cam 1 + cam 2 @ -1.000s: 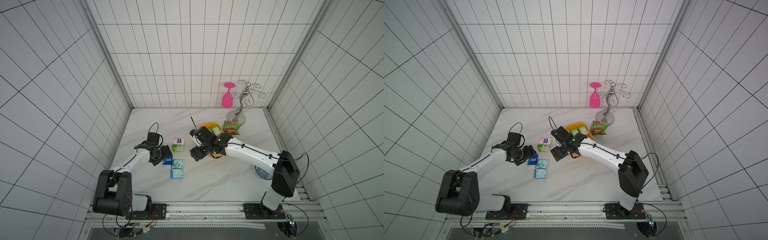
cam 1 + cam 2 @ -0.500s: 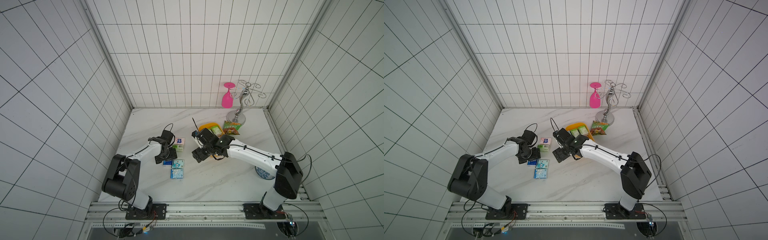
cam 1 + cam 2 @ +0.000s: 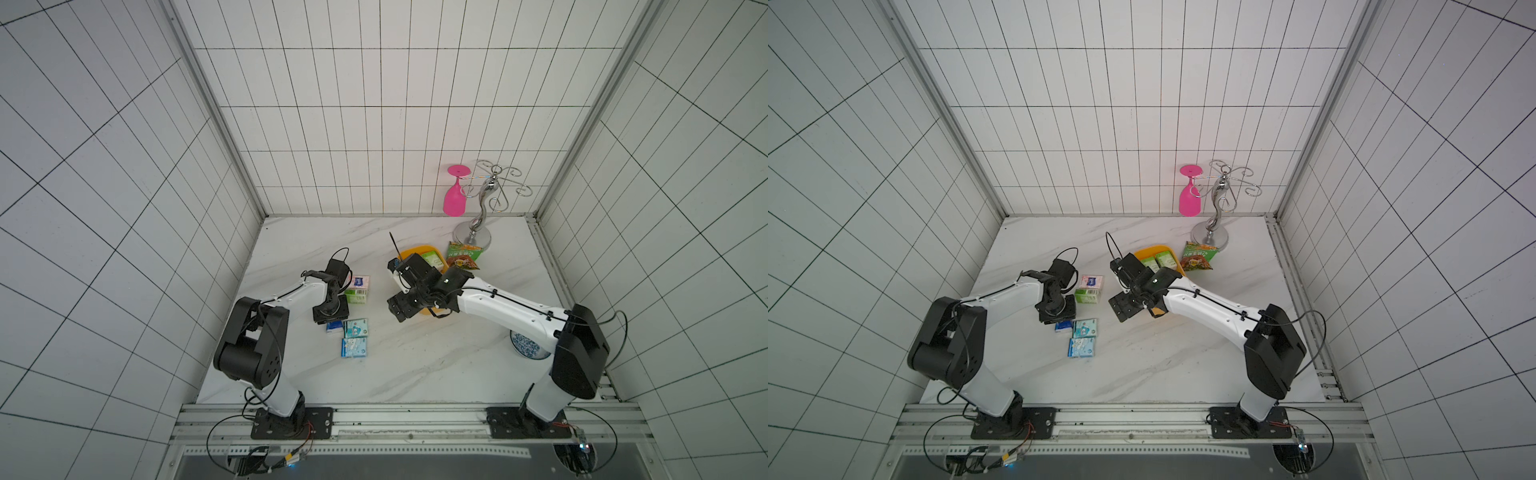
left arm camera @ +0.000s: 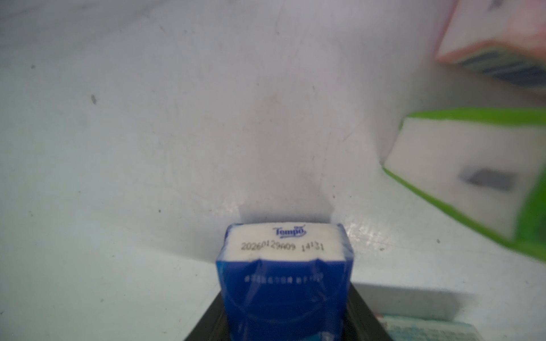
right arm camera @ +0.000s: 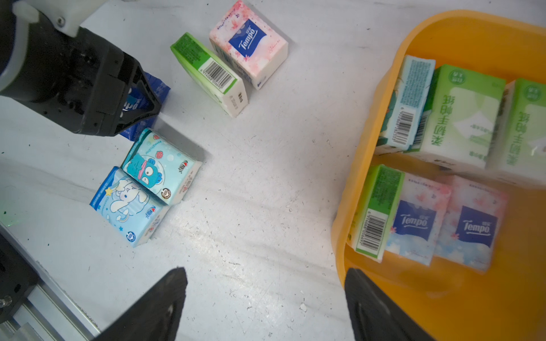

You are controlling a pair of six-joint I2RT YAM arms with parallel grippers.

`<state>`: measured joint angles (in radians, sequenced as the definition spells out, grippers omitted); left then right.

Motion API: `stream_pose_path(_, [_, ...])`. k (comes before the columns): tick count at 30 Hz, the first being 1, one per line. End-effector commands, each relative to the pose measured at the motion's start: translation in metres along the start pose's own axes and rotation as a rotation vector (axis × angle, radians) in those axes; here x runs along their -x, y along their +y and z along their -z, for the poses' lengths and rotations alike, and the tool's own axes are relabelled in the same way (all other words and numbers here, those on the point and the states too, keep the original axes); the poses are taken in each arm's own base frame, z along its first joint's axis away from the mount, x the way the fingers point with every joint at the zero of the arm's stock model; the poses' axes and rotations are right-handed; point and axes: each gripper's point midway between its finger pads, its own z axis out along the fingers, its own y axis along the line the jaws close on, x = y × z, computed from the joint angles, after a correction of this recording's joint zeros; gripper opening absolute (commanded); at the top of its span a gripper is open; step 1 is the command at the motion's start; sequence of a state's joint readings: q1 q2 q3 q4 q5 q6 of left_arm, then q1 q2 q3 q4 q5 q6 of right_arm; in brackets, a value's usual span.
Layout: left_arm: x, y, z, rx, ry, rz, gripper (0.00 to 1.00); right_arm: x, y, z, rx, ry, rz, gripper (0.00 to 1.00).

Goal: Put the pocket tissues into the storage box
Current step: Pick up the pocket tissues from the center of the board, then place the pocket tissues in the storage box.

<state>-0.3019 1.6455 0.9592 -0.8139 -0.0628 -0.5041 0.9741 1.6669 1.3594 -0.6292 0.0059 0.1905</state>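
On the table lies a dark blue tissue packet (image 4: 283, 280), and my left gripper (image 3: 332, 320) is shut on it from above, black fingers against both its sides. Beside it lie two light teal packets (image 3: 355, 327) (image 3: 354, 347), with a green packet (image 3: 356, 296) and a pink-white one (image 3: 359, 282) further back. The yellow-orange storage box (image 3: 409, 251) holds several packets (image 5: 461, 124). Next to the box's near edge my right gripper (image 5: 266, 274) hovers open over bare table, nothing between its fingers.
A green-and-orange snack bag (image 3: 463, 257) lies right of the box. Behind it stands a metal glass rack (image 3: 478, 216) with a pink glass (image 3: 454, 199) hanging from it. A blue-and-white bowl (image 3: 528, 345) sits under the right arm.
My left gripper has come down over the dark blue packet and its jaws have closed in on it. The right arm has barely shifted.
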Motion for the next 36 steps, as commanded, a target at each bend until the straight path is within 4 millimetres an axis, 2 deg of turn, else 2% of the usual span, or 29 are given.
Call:
stream_pose_path(1, [0.004, 0.001, 0.008, 0.014, -0.020, -0.012, 0.47, -0.007, -0.024, 0.010, -0.028, 0.009, -0.069, 0.88])
stream_pose_path(5, [0.004, 0.004, 0.026, 0.009, -0.043, -0.019, 0.47, -0.012, -0.059, 0.020, -0.086, 0.000, -0.191, 0.89])
stream_pose_path(7, [0.003, 0.002, 0.041, -0.020, -0.057, -0.024, 0.47, -0.016, -0.083, 0.027, -0.153, -0.016, -0.252, 0.98])
stream_pose_path(9, [0.002, -0.002, 0.057, -0.055, -0.080, -0.029, 0.48, -0.022, -0.104, 0.034, -0.197, -0.029, -0.320, 0.99])
stream_pose_path(11, [0.002, -0.009, 0.073, -0.089, -0.107, -0.043, 0.48, -0.030, -0.129, 0.041, -0.270, -0.039, -0.411, 0.99])
stream_pose_path(15, [0.004, -0.035, 0.100, -0.180, -0.139, -0.069, 0.48, -0.046, -0.164, 0.050, -0.348, -0.038, -0.517, 0.99])
stream_pose_path(18, [0.004, -0.070, 0.117, -0.281, -0.149, -0.084, 0.48, -0.059, -0.183, 0.051, -0.331, -0.021, -0.598, 0.99])
stream_pose_path(23, [0.003, -0.151, 0.145, -0.474, -0.191, -0.117, 0.49, -0.077, -0.212, 0.056, -0.322, -0.016, -0.724, 0.99])
stream_pose_path(27, [0.011, -0.210, 0.158, -0.581, -0.212, -0.115, 0.49, -0.084, -0.225, 0.062, -0.326, -0.026, -0.771, 0.99])
stream_pose_path(31, [0.018, -0.253, 0.153, -0.632, -0.178, -0.105, 0.49, -0.088, -0.230, 0.069, -0.331, -0.039, -0.790, 0.98])
stream_pose_path(36, [0.020, -0.294, 0.131, -0.682, -0.111, -0.039, 0.49, -0.097, -0.236, 0.074, -0.349, -0.047, -0.813, 0.97])
